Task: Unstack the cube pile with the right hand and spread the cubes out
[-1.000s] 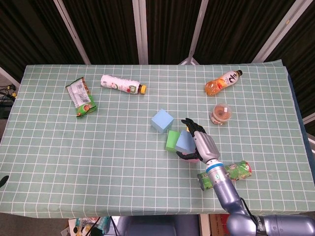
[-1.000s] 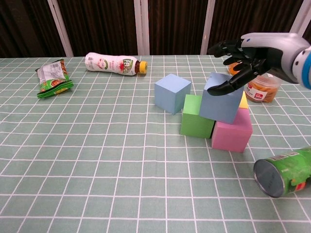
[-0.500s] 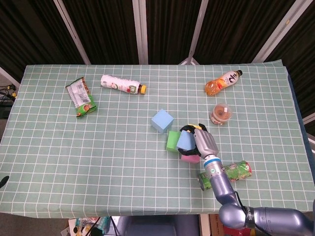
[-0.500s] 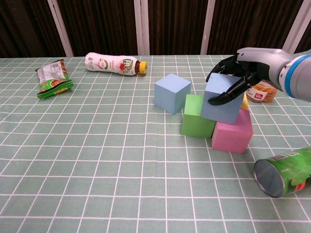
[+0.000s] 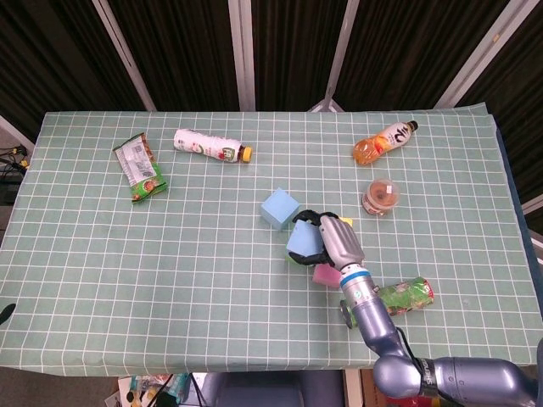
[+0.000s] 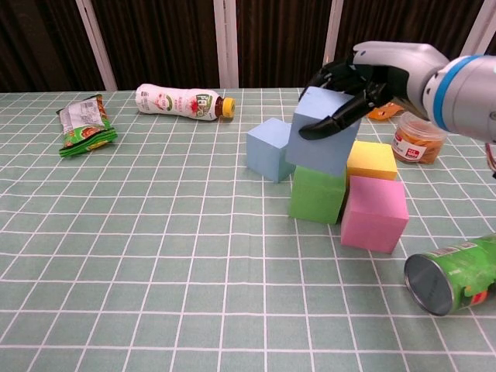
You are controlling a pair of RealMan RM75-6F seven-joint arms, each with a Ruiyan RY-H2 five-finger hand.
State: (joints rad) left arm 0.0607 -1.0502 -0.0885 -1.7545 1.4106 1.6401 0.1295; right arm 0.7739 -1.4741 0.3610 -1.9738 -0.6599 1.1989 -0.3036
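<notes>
My right hand [image 6: 364, 77] grips a blue cube [image 6: 322, 132] from the right, holding it tilted over the green cube [image 6: 316, 194]; whether the two touch I cannot tell. A yellow cube [image 6: 372, 160] sits behind a pink cube [image 6: 374, 214], both just right of the green one. A second blue cube [image 6: 269, 147] rests on the table to the left. From the head view, the right hand [image 5: 337, 242] holds the blue cube [image 5: 303, 240] beside the other blue cube [image 5: 280, 209], with the pink cube [image 5: 325, 274] below. The left hand is out of sight except for a fingertip.
A green can [image 6: 453, 273] lies on its side at the near right. A clear-lidded cup [image 6: 415, 138] and an orange bottle [image 5: 386, 140] are at the far right. A white bottle [image 6: 182, 102] and a snack bag [image 6: 84, 122] lie at the far left.
The right hand closed on the blue cube, raised it off the pink cube and carried it left over the green cube. The yellow cube now shows.
</notes>
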